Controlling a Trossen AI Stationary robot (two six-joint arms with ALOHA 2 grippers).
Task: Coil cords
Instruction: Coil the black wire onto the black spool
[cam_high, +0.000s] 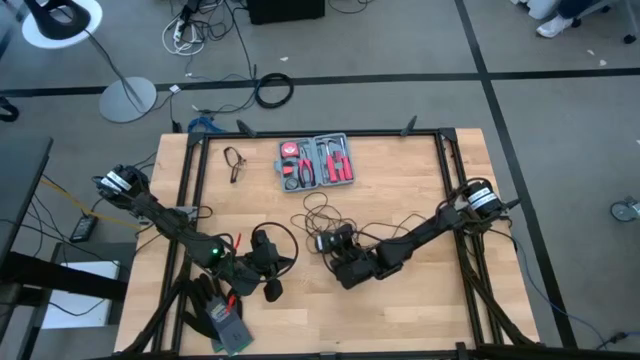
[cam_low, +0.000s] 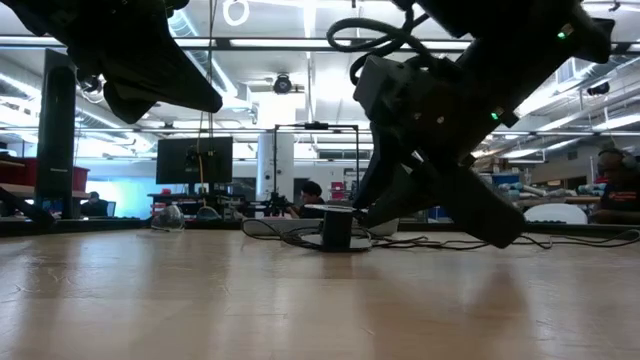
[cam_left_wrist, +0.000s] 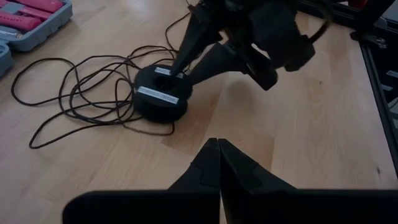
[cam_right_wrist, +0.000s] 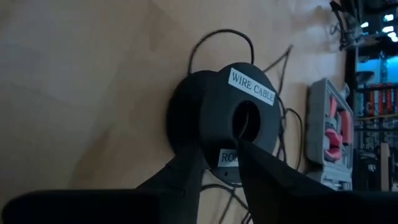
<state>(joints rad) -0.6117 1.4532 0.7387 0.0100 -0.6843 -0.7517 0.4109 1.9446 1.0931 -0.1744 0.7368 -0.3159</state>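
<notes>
While right gripper (cam_right_wrist: 217, 163) straddles spool (cam_right_wrist: 227, 118) rim at frame centre, fingers parted, wire (cam_left_wrist: 74, 93) trails upper-left; left gripper (cam_left_wrist: 219, 163) closed, empty, farther.

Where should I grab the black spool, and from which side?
Probably pinch the spool by its ring wall, between the centre hole and the outer rim, coming down from above. It lies flat with the hole facing up. The loose wire spreads on its tool kit side, so approach from the bare side, where the right gripper is.
</notes>
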